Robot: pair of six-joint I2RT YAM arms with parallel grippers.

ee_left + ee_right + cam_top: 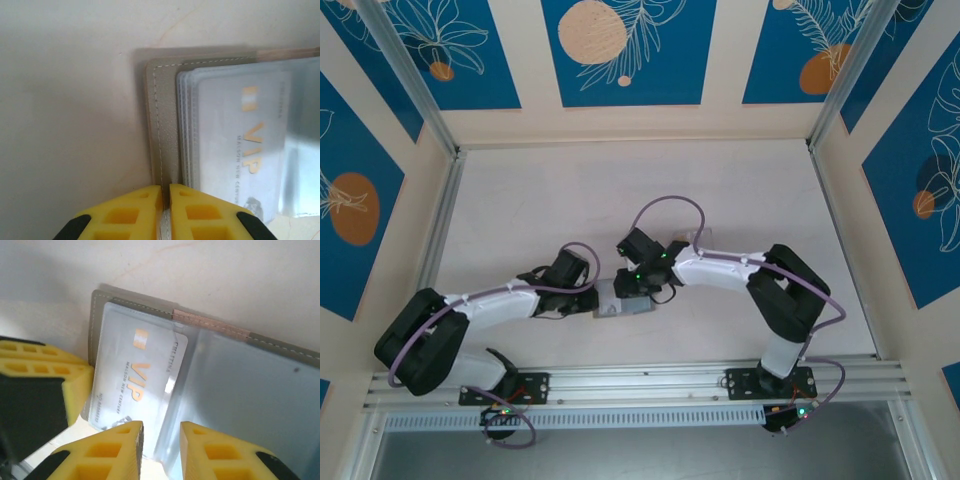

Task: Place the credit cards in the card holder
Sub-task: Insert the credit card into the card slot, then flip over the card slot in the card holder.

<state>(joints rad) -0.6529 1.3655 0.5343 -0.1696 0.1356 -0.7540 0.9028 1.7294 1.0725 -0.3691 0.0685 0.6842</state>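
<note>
Since the card holder [620, 306] is lying spread open on the surface [570, 190] right between my two arms, I'll describe everything off that. A pale VIP card [134, 376] sits tucked in a clear sleeve on the holder's left half, gold lettering showing through the plastic. A tan strip [210, 325] peeks out along the holder's edge opposite my right pincer, up by the fold; can't tell what it is.

My left pincer [165, 197] is pressed together on the holder's left edge, pinching the grey stitched cover. My right pincer [161, 437] hangs over the holder's middle, just beside the VIP card's corner, fingers spread apart and not pinching anything, with clear sleeve showing in the gap.
</note>
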